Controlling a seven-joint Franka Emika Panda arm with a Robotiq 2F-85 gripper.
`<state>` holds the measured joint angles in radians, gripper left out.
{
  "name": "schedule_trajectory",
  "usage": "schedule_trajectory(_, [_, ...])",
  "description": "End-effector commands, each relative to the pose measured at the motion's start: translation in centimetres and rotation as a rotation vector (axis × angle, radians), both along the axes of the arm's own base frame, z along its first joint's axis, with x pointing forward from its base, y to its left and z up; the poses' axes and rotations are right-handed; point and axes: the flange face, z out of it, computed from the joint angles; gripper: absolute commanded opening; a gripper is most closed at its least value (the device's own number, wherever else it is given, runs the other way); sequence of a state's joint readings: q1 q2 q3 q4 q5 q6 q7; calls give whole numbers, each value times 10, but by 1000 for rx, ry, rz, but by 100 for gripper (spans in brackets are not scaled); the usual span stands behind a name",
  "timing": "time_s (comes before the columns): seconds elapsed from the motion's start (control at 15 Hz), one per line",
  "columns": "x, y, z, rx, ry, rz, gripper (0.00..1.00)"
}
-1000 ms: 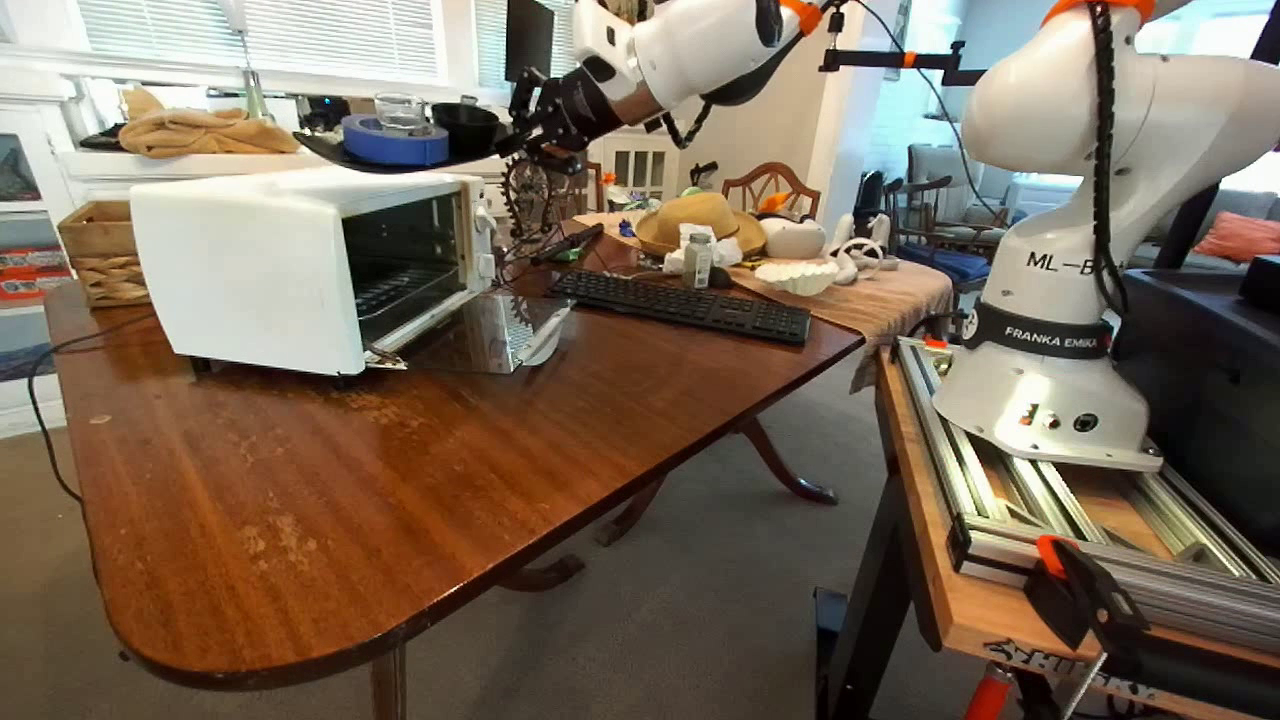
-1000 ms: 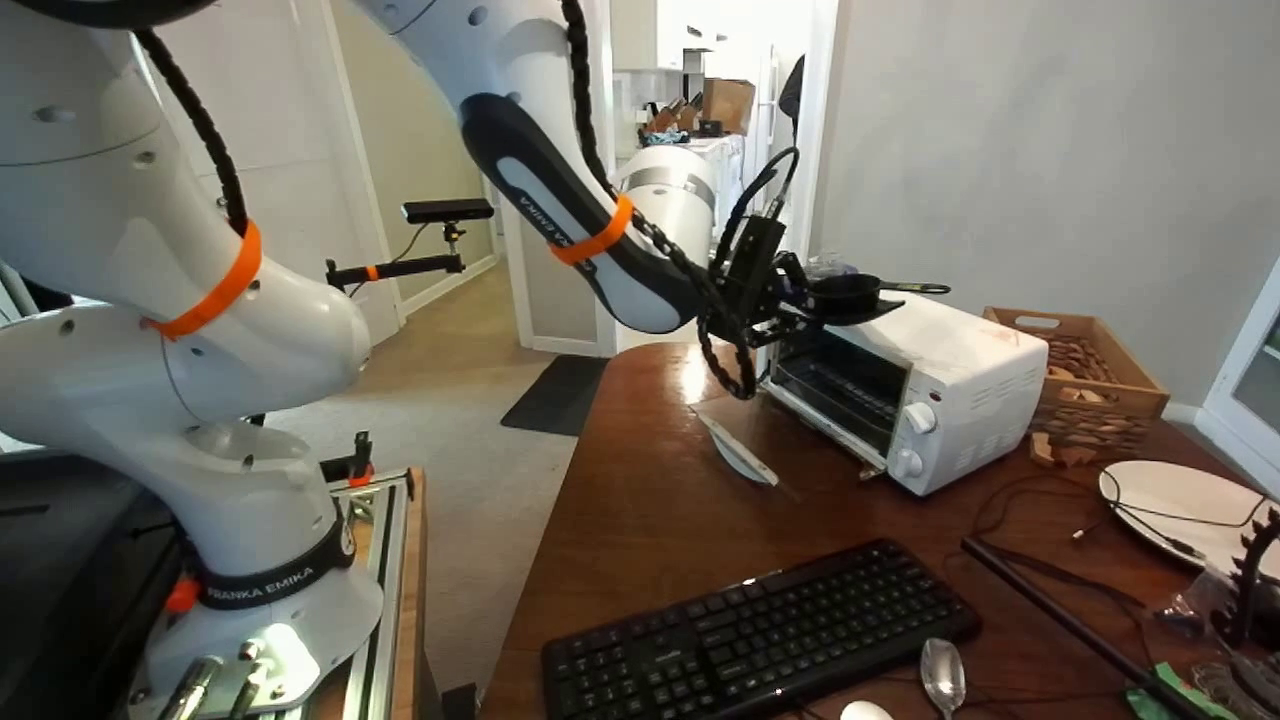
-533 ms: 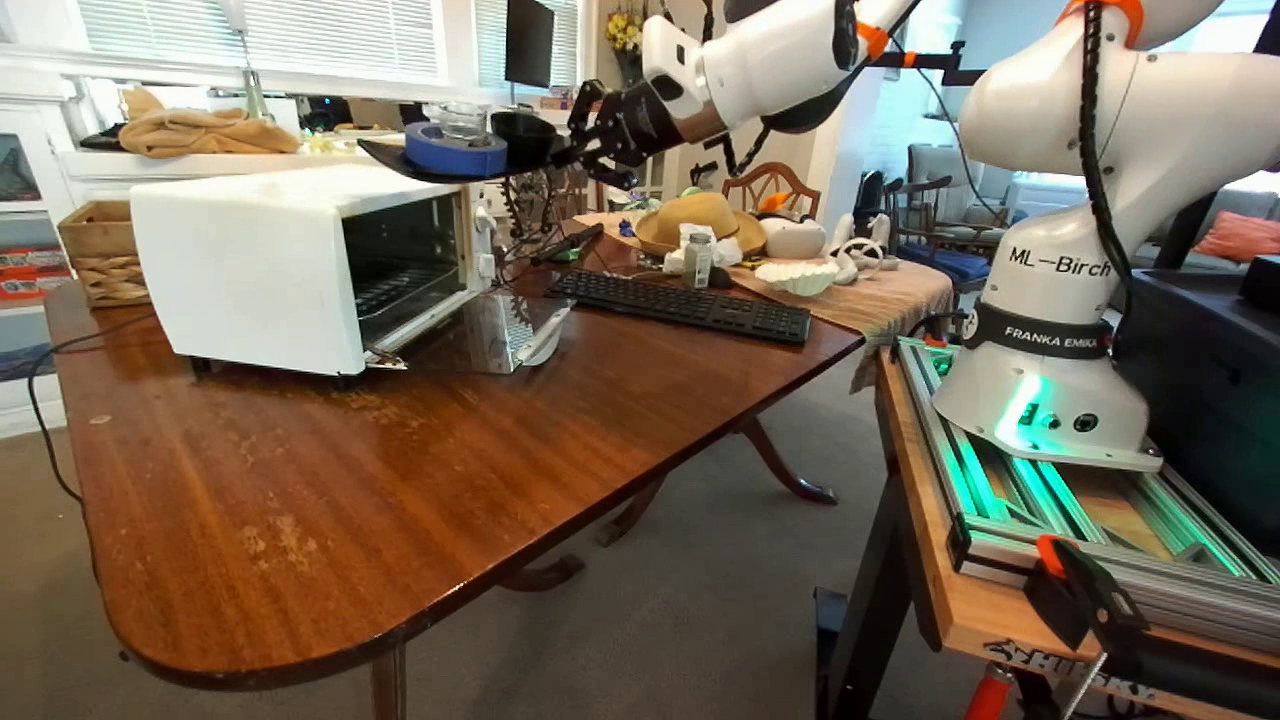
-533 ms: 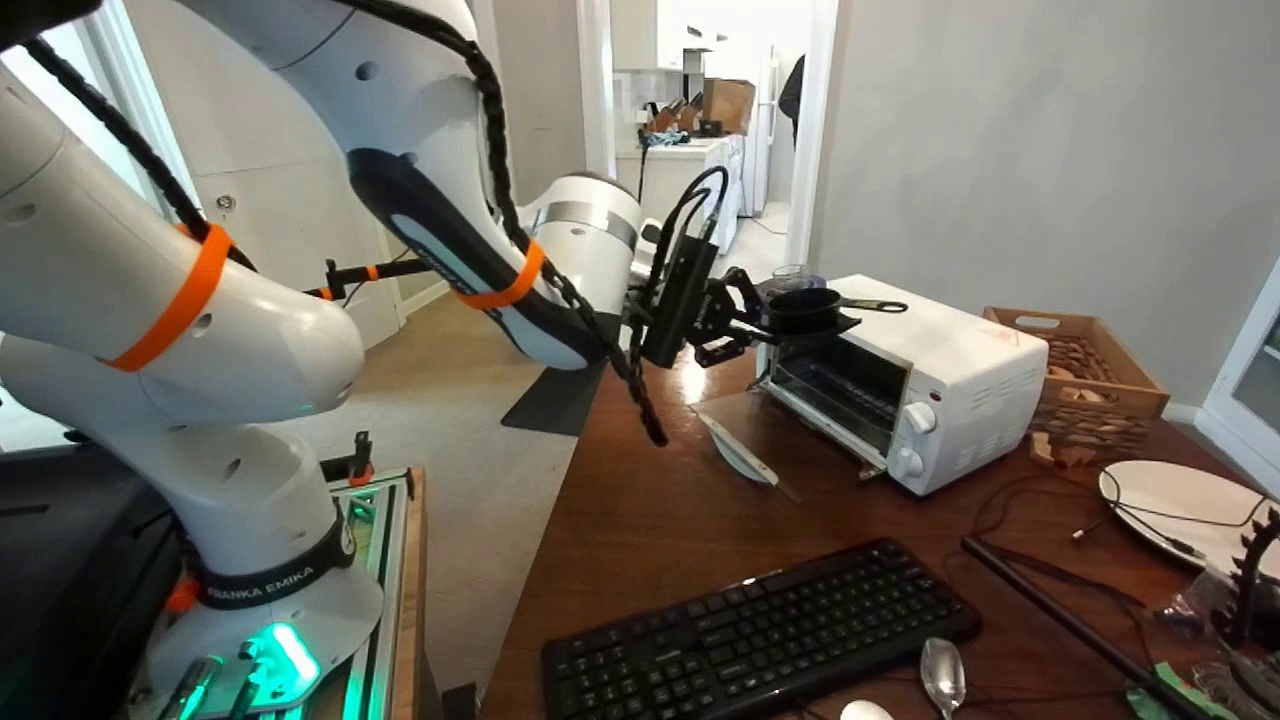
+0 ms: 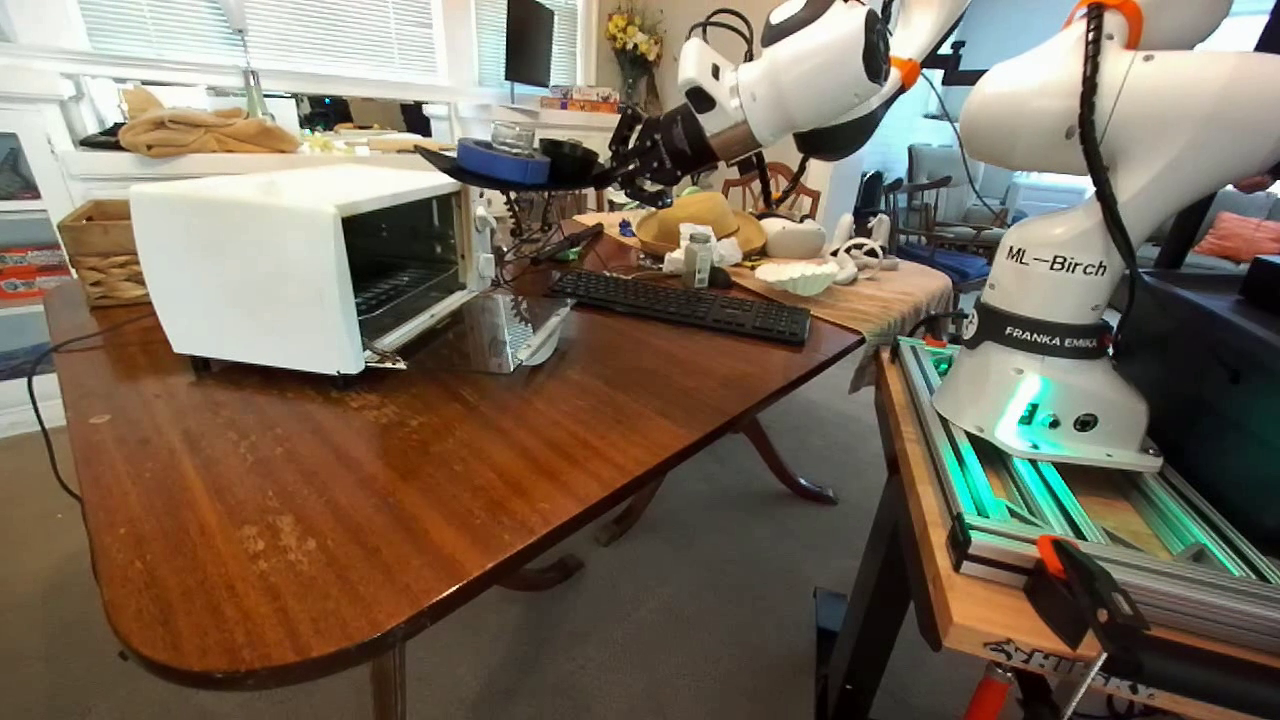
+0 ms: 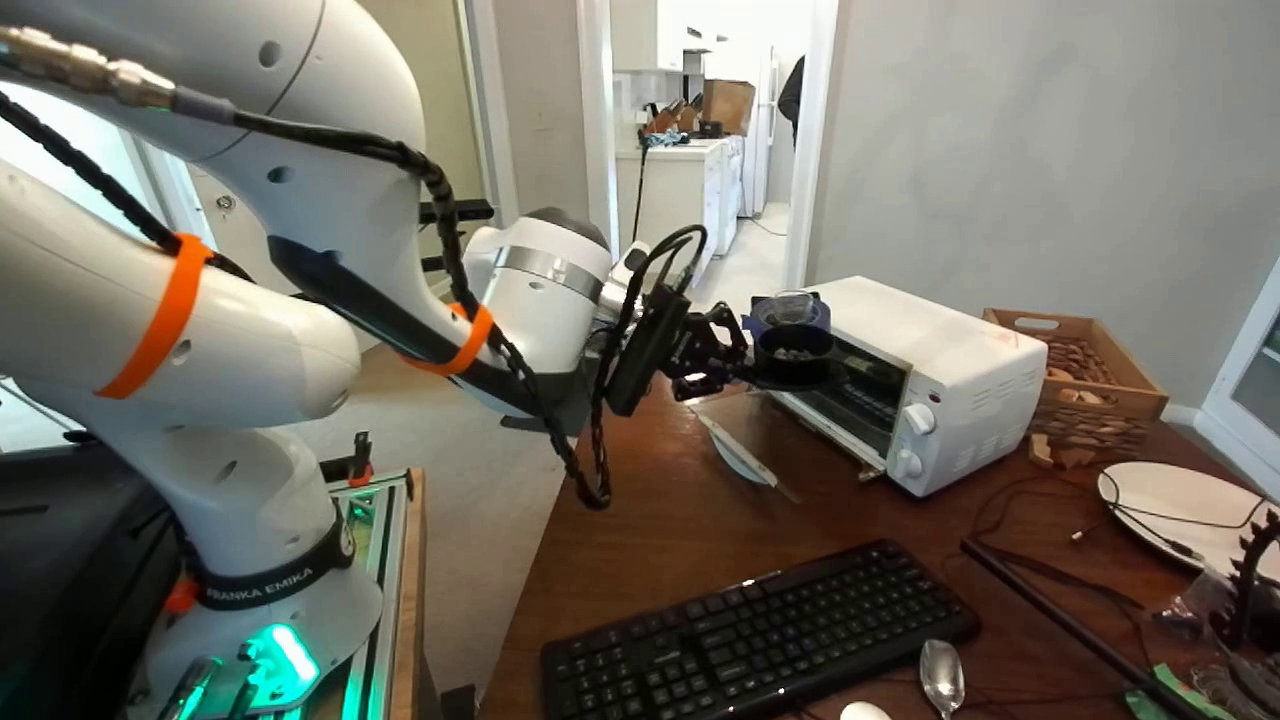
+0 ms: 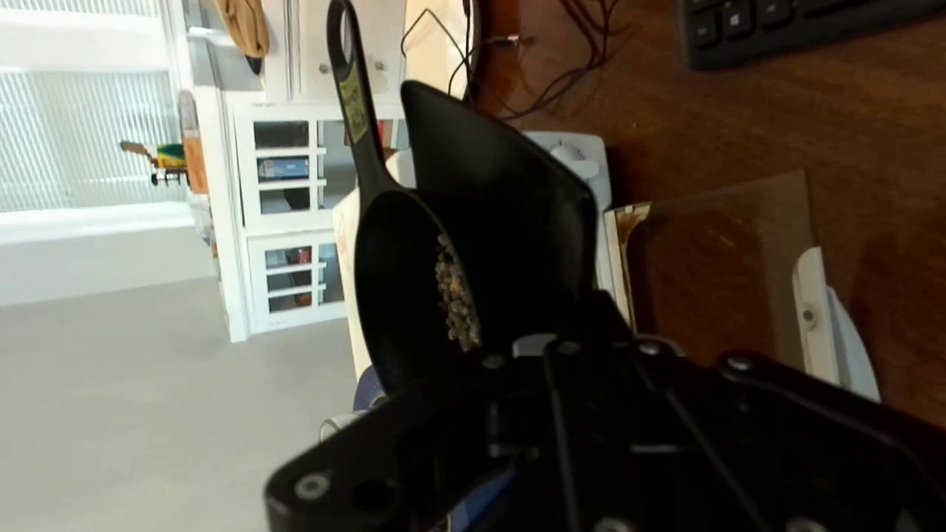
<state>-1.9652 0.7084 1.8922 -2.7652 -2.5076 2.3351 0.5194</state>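
Your black fingers (image 7: 610,321) are pressing almost together on a curved black tray (image 7: 502,177) that is hovering near the boxy white toaster oven (image 5: 250,270), carrying a thick blue ring (image 5: 495,163), clear glass cup (image 5: 512,136) and round black skillet (image 7: 403,281).

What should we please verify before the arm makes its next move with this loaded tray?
1. Grip: gripper closed on the edge of the tray; ok.
2. Tray level: cannot tell; tilt is hard to judge.
3. Load in pan: pan upright, contents inside; ok.
4. Tape on the tray, glass upright on or in it: ok.
5. Oven door lowered: ok.
6. Gap from tray to oven: cannot tell; depth is unclear.
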Motion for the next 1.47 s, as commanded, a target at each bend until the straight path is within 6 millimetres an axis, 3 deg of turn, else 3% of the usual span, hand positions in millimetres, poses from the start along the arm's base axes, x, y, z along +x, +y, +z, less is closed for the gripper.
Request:
schedule_trajectory(0.0, [1, -6, -1, 9, 0, -19, 7])
schedule_trajectory(0.27, [1, -9, -1, 17, 1, -31, 7])
schedule_trajectory(0.33, [1, -9, -1, 18, 1, -32, 2])
schedule_trajectory(0.6, [-2, -10, -14, 4, 90, -65, 2])
schedule_trajectory(1.4, [24, -36, -41, -50, 126, -146, 2])
